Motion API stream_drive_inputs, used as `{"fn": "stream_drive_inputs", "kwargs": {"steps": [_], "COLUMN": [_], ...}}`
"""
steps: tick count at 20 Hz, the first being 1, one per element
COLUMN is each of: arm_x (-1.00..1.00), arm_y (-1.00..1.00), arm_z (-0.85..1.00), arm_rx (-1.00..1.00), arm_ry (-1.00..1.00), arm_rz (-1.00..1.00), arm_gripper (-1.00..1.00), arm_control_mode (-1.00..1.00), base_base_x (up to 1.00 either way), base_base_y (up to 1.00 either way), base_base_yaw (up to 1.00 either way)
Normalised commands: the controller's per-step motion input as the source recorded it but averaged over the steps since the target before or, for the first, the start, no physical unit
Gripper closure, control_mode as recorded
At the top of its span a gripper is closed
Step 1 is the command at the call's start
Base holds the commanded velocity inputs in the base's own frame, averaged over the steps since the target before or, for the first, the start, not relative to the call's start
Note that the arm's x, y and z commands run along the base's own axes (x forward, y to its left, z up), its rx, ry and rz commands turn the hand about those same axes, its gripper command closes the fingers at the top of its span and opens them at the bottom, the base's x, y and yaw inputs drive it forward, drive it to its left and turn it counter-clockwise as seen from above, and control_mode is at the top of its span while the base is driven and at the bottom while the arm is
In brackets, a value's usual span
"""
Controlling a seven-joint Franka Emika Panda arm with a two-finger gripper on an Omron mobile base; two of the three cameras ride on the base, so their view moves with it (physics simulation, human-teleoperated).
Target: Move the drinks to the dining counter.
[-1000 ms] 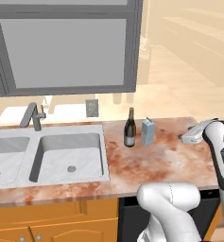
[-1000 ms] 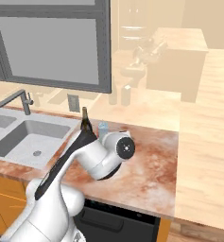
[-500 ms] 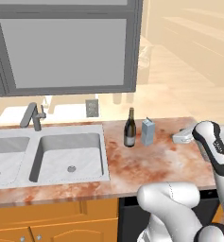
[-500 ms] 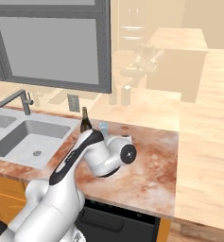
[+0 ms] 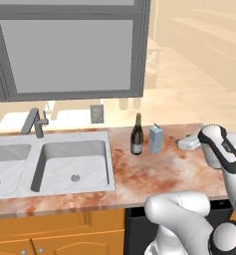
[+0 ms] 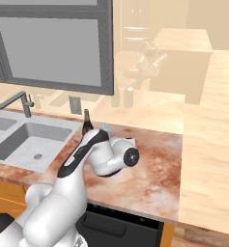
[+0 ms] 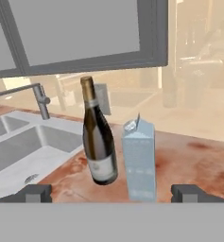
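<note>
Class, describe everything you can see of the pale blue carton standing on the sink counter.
The carton is a pale blue-grey rectangular box with a folded gable top, looking like coated card. It appears closed and stands upright on the reddish-brown marble counter, right of the pale grey double sink. The dark wine bottle stands close beside it on the sink side, with a narrow gap between them. Nothing grips it: in the hand view the gripper's fingers are spread wide to either side, short of it.

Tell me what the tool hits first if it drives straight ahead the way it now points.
Probably the pale blue-grey rectangular carton: in the hand view it stands upright on the marble counter, just right of the line midway between the open tool's tips. The dark wine bottle with pale label stands about on that line. Depth is unclear.
</note>
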Motion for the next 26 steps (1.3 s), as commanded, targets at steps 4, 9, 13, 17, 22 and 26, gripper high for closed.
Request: {"fn": "stream_drive_inputs", "kwargs": {"steps": [4, 9, 13, 17, 22, 26], "arm_x": [0.18, 0.30, 0.13, 0.05, 0.01, 0.14], "arm_y": [0.01, 0.15, 0.01, 0.00, 0.00, 0.01], "arm_z": [-0.03, -0.10, -0.09, -0.10, -0.10, -0.13], "arm_rx": [0.00, 0.00, 0.00, 0.00, 0.00, 0.00], "arm_ry": [0.00, 0.00, 0.00, 0.00, 0.00, 0.00], "arm_rz": [0.00, 0.00, 0.00, 0.00, 0.00, -0.04], "arm_gripper": [-1.00, -1.00, -1.00, -1.00, -1.00, -1.00], "arm_control_mode": [-1.00, -1.00, -1.00, -1.00, -1.00, -1.00], "base_base_x": [0.00, 0.00, 0.00, 0.00, 0.00, 0.00], "base_base_y": [0.00, 0.00, 0.00, 0.00, 0.00, 0.00], "base_base_yaw": [0.00, 0.00, 0.00, 0.00, 0.00, 0.00]}}
